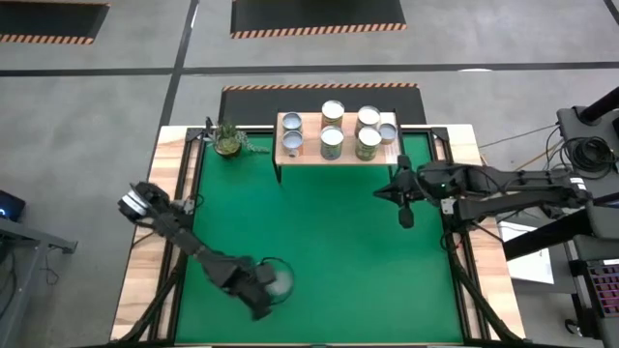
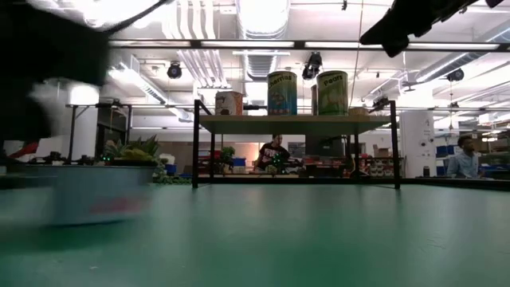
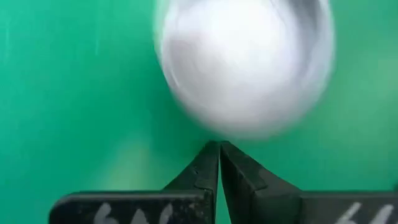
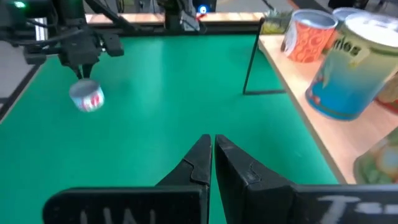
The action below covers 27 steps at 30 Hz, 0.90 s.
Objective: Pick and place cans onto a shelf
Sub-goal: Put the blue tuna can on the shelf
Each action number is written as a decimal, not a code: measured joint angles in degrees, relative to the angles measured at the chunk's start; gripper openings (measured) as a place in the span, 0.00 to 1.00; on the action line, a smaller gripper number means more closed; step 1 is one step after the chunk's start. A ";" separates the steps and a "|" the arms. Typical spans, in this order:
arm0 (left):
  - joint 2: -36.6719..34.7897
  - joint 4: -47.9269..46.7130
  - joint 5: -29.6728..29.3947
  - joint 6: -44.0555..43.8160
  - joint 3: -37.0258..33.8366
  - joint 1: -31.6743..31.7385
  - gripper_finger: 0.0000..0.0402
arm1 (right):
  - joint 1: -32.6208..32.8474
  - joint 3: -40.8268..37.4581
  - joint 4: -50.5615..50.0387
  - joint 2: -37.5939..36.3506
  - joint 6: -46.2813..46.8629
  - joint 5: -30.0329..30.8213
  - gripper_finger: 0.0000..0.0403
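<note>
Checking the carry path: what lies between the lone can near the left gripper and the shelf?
Only bare green table between the can and the shelf, in the high view.

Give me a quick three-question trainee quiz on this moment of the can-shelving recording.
1. True or false: one can sits on the green table near the left gripper, away from the shelf.
2. The right gripper has its fingers: A) open around a can, B) shut and empty, C) out of view.
3. Which object stands at the table's far edge, beside the shelf?

Key: 1 true. 2 B; it hangs over the table in front of the shelf. 3 The potted plant.
</note>
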 joint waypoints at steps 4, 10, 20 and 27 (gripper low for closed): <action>2.61 4.56 -14.11 16.56 6.27 2.99 0.00 | 0.13 -0.02 0.00 2.13 0.70 0.00 0.02; 8.74 4.93 -28.27 44.44 18.39 3.13 0.00 | 0.79 -0.38 -0.88 6.13 1.92 -0.12 0.02; 14.35 8.20 -32.04 63.44 24.19 6.07 0.00 | 10.45 -6.85 8.90 15.62 2.40 -0.27 0.02; 7.00 21.76 -31.84 82.69 20.24 6.89 0.00 | 18.13 -11.24 22.58 21.66 5.07 3.57 0.02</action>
